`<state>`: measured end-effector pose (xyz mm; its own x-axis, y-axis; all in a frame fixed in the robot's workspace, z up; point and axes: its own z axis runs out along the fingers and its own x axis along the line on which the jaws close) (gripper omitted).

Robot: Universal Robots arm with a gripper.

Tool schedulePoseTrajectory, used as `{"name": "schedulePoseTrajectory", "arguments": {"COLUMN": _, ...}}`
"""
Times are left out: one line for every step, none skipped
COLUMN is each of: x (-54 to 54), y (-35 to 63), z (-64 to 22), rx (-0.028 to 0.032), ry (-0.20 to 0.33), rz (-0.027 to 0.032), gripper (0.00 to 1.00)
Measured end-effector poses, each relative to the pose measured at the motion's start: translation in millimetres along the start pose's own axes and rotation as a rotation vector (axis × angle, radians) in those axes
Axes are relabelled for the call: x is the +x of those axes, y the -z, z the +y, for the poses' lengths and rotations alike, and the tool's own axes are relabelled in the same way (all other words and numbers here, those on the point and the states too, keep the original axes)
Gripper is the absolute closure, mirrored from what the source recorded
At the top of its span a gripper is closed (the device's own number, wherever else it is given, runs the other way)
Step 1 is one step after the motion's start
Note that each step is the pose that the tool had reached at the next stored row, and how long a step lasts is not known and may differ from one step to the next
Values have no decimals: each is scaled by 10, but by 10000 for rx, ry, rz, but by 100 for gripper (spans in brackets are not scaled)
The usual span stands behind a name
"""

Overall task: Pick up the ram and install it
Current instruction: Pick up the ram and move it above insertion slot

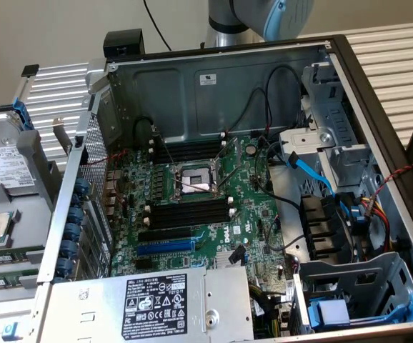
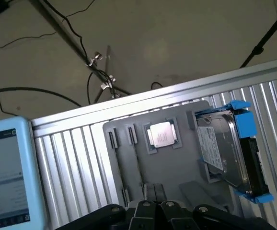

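My gripper (image 2: 154,194) is closed with nothing between its fingers, and it hangs over the grey tray (image 2: 172,167) that carries the processor chip (image 2: 161,134) and the hard drive (image 2: 225,148). The ram (image 1: 3,256), as far as I can judge, is the thin green strip lying in that tray at the exterior view's left, on the near side of the chip and outside the computer case (image 1: 214,78). It has not been picked up.

My worries from here:

- If I go down with the fingers together, they would land on the stick or the tray instead of straddling it.
- The stick lies low and close to other parts, so a slightly off approach could nudge the chip or catch the tray wall.
- Inside the case, the memory slots (image 1: 192,211) sit just beside the processor socket, and loose cables (image 1: 253,107) hang over the far side, where a carried stick could snag.
- I cannot tell whether the slots' white clips are open, and pressing into closed ones could crack the board.
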<state>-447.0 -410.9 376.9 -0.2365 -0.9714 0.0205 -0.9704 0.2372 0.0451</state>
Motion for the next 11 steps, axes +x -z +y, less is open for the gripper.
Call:
{"name": "schedulePoseTrajectory", "arguments": {"x": 0, "y": -1, "z": 0, "rx": 50, "ry": 113, "rz": 36, "gripper": 89}}
{"name": "schedulePoseTrajectory", "arguments": {"x": 0, "y": -2, "z": 0, "rx": 122, "ry": 237, "rz": 35, "gripper": 89}}
{"name": "schedulePoseTrajectory", "arguments": {"x": 0, "y": -4, "z": 0, "rx": 202, "ry": 361, "rz": 23, "gripper": 89}}
{"name": "schedulePoseTrajectory", "arguments": {"x": 0, "y": -4, "z": 0, "rx": 288, "ry": 474, "rz": 9, "gripper": 89}}
{"name": "schedulePoseTrajectory", "arguments": {"x": 0, "y": -5, "z": -1, "rx": 379, "ry": 596, "rz": -4, "gripper": 89}}
{"name": "schedulePoseTrajectory", "arguments": {"x": 0, "y": -6, "z": -1, "rx": 456, "ry": 689, "rz": -13, "gripper": 89}}
{"name": "schedulePoseTrajectory", "arguments": {"x": 0, "y": -7, "z": 0, "rx": 526, "ry": 770, "rz": -20, "gripper": 89}}
{"name": "schedulePoseTrajectory", "arguments": {"x": 1, "y": -9, "z": -1, "rx": 585, "ry": 833, "rz": -29, "gripper": 89}}
{"name": "schedulePoseTrajectory", "arguments": {"x": 1, "y": -8, "z": -3, "rx": 616, "ry": 887, "rz": -33, "gripper": 89}}
{"name": "schedulePoseTrajectory", "arguments": {"x": 1, "y": -9, "z": -6, "rx": 636, "ry": 943, "rz": -37, "gripper": 89}}
{"name": "schedulePoseTrajectory", "arguments": {"x": 1, "y": -10, "z": -7, "rx": 657, "ry": 1004, "rz": -39, "gripper": 89}}
